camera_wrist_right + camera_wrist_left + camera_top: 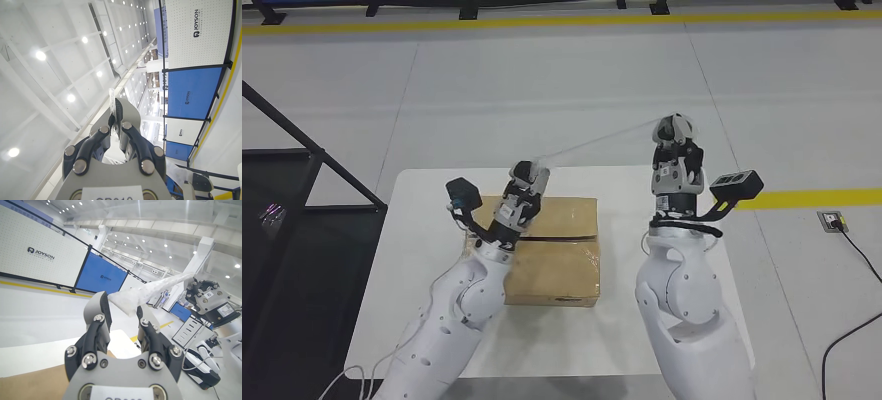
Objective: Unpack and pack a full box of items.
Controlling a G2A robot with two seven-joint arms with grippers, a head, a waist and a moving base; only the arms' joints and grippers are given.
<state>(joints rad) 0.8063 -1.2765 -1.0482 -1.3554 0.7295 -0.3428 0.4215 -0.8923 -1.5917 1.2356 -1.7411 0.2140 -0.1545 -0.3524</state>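
Note:
A closed cardboard box (554, 255) lies in the middle of the white table (412, 260). Both arms are raised above it. A thin translucent plastic strip (602, 140) hangs stretched in the air between the two grippers. My left gripper (122, 306) is over the box's far edge, its fingers part open around the wide crumpled end of the strip (160, 285). My right gripper (114, 108), higher and beyond the table's far right corner (675, 125), is shut on the strip's other end (111, 95). The left wrist view also shows the right gripper (191, 283) at the strip's far end.
A black metal frame (287, 170) stands left of the table. Bare table surface lies around the box on its left, right and near sides. A yellow floor line (832, 197) and a floor socket (832, 221) are on the right.

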